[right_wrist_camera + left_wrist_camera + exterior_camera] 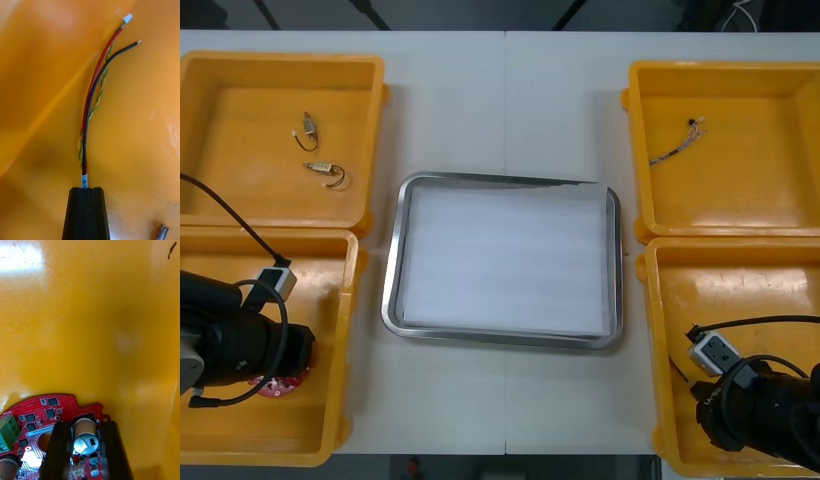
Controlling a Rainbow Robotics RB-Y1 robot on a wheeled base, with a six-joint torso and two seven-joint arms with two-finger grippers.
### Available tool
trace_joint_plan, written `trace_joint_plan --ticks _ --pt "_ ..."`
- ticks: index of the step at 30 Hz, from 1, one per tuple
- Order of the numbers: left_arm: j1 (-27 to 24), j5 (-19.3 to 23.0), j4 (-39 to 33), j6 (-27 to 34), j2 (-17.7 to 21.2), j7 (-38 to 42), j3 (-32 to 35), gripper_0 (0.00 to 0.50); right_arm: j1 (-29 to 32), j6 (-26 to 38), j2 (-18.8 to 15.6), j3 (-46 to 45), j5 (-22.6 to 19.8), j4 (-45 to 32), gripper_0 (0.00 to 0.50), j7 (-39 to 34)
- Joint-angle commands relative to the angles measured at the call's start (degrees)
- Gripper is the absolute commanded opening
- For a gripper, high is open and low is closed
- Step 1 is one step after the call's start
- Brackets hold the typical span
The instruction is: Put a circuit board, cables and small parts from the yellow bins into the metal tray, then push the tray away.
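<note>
1. Left end effector clamps circuit board by its upright capacitor, probably as a lifting handle; yellow bin, 8 o'clock of metal tray.
2. Right end effector pinches cable bundle end, 4 o'clock bin.

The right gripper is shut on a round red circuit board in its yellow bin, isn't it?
Not a board: the right gripper is shut on a bundle of cables in its yellow bin, as the right wrist view shows.

Four yellow bins, one metal tray, one round red circuit board, two cables, three small metal parts.
</note>
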Motion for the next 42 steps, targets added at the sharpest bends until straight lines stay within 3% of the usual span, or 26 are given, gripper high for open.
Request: trace_joint_plan --ticks 1,9,14,19,28,37,42 --pt "0.0 -0.4 -0.7 -0.7 -0.8 6.5 -0.7 0.0 -3.2 2.4 0.9 -0.9 0.1 -0.1 0.0 2.0" --pt "-0.9 -0.4 -0.8 -0.7 -0.1 7.1 -0.6 0.0 -5.2 5.6 0.9 -3.0 -0.7 -0.2 0.0 2.3" --pt "-2.4 1.1 -1.5 -0.7 2.8 7.2 -0.4 0.0 -5.9 9.8 0.9 -4.9 -1.6 -1.8 0.0 2.2" --pt "-2.6 7.3 -3.5 1.8 6.5 6.7 5.2 0.0 -6.1 15.0 1.0 -7.5 -2.8 -5.1 0.0 1.7" --pt "-4.2 14.6 -5.6 12.4 7.8 5.5 16.2 0.0 -7.7 24.3 1.0 -11.7 -5.3 -9.7 0.0 0.0" --pt "-9.8 16.5 -5.5 19.3 9.2 5.1 19.9 0.0 -11.8 35.9 4.1 -19.9 -13.8 -10.1 0.0 -0.9" --pt "-13.8 21.2 -3.7 19.6 9.4 5.8 19.8 0.0 -15.1 44.3 6.2 -25.2 -17.8 -10.1 0.0 -1.5"
